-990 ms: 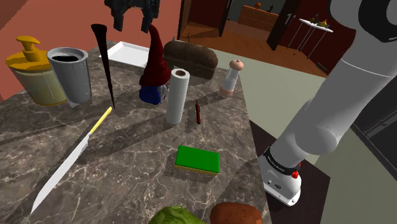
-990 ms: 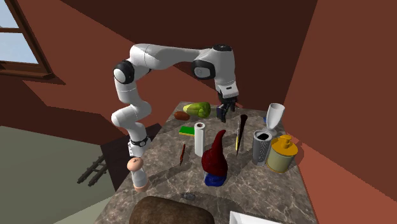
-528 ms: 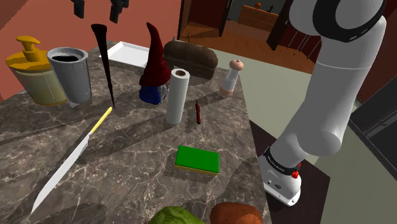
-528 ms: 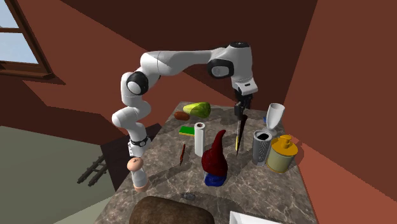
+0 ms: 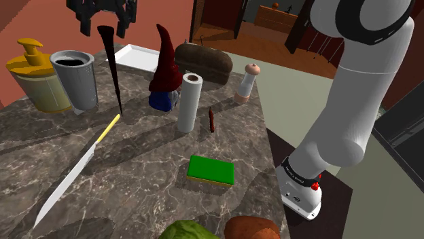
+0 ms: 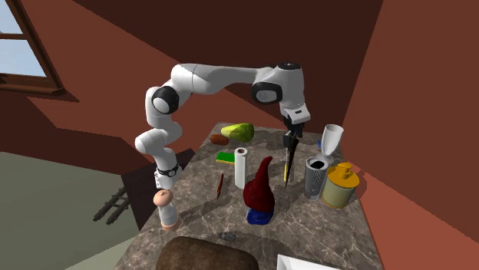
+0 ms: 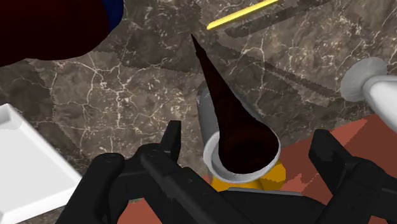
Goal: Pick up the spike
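The spike is a thin dark cone standing on its point on the marble table, wide end up, between a grey metal cup and a red-hatted gnome. My black gripper hangs right over its top, open, with one finger on each side of the wide end. In the wrist view the spike's dark hollow top sits between the fingers without touching them. From the second exterior view the gripper is at the spike's upper end.
Close by stand a yellow dispenser, a paper towel roll, a white tray, a bread loaf and a pepper mill. A long knife and a green sponge lie nearer the front. A white goblet stands behind the cup.
The gripper swung across the table to above the spike, then came down so its open fingers flank the spike's top. The spike has not moved.
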